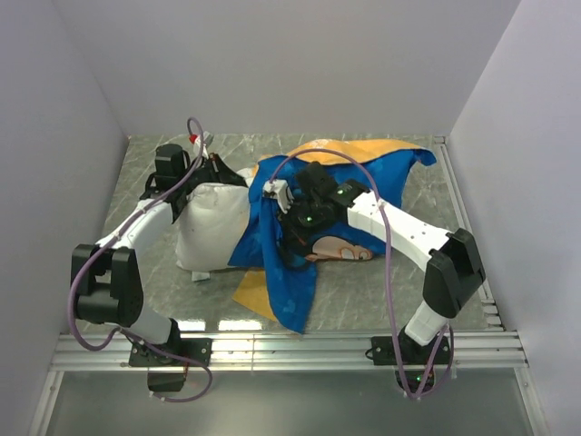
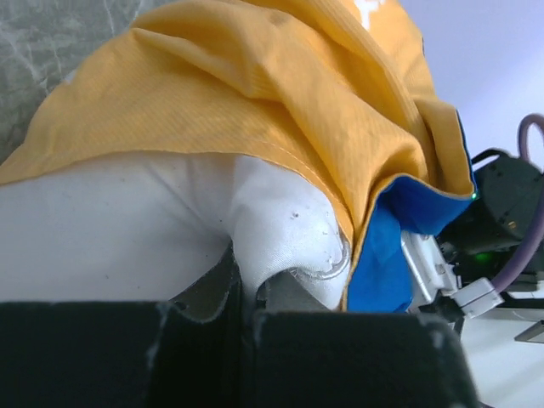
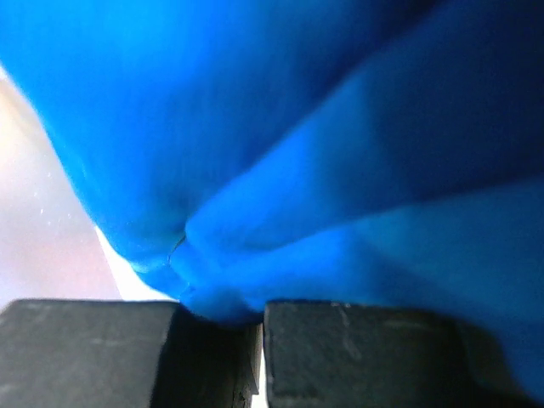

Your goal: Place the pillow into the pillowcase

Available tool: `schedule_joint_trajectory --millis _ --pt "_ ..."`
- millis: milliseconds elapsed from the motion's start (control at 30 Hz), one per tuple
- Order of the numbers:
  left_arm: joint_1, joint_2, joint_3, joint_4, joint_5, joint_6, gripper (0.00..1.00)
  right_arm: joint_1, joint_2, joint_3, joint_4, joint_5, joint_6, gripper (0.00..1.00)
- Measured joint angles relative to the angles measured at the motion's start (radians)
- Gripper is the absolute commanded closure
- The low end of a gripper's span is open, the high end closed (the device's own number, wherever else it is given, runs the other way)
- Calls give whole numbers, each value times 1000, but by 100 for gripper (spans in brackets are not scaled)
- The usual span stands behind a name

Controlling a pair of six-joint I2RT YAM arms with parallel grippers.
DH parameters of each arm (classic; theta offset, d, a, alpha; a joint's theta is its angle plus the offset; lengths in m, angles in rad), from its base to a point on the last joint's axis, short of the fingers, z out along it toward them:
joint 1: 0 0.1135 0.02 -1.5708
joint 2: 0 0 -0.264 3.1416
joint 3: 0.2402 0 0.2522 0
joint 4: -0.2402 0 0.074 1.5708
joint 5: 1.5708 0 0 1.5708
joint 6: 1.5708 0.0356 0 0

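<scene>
The white pillow (image 1: 211, 229) lies left of centre, its right end under the pillowcase (image 1: 354, 173). The pillowcase is spread blue side up, with orange showing at the back and front edges. My left gripper (image 1: 221, 174) sits at the pillow's far corner. In the left wrist view it (image 2: 245, 285) is shut on a fold of the white pillow (image 2: 280, 221), and the orange pillowcase (image 2: 255, 93) drapes over the pillow. My right gripper (image 1: 277, 194) is at the pillowcase's left edge. In the right wrist view it (image 3: 259, 316) is shut on bunched blue pillowcase (image 3: 297, 170).
White walls close in the grey marbled table (image 1: 408, 291) on the left, back and right. An aluminium rail (image 1: 290, 350) runs along the near edge. The right arm (image 1: 399, 227) lies across the pillowcase. Purple cables (image 1: 386, 272) loop from both arms.
</scene>
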State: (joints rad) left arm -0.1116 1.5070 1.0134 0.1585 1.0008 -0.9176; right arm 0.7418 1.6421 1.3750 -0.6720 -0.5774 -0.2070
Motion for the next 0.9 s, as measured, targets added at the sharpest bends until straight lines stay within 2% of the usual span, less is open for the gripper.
schedule_joint_trajectory --millis 133,200,367,400,433,500,533,567,600,633,733,833,900 --pt "-16 3 60 -50 -25 51 100 -16 47 129 -83 28 0 100" --pt "-13 28 169 -109 -34 101 99 -28 60 190 -91 40 1 100" --pt "-10 70 409 -212 -31 232 100 -37 11 212 -7 77 13 100" --pt "-11 60 428 -235 -30 277 99 -35 -13 194 24 89 12 96" --pt "-13 48 434 -260 -31 318 99 -31 -40 169 43 100 11 90" --pt "-25 7 428 -353 -45 455 99 -6 -103 105 56 113 -3 70" --pt "-37 -14 420 -410 -55 528 99 20 -138 74 60 109 -9 51" --pt "-58 -38 404 -476 -73 610 99 47 -167 49 56 102 -17 45" --pt "-89 -67 374 -531 -99 707 99 83 -207 14 53 92 -32 32" --pt "-126 -98 337 -586 -126 800 99 117 -254 -30 43 76 -44 2" --pt "-254 -188 186 -684 -230 1039 99 150 -398 -146 -60 27 -113 1" --pt "-387 -278 43 -687 -312 1228 100 -8 -544 -253 -116 42 -172 0" --pt "-439 -321 -6 -675 -346 1302 100 -152 -640 -278 -158 93 -209 0"
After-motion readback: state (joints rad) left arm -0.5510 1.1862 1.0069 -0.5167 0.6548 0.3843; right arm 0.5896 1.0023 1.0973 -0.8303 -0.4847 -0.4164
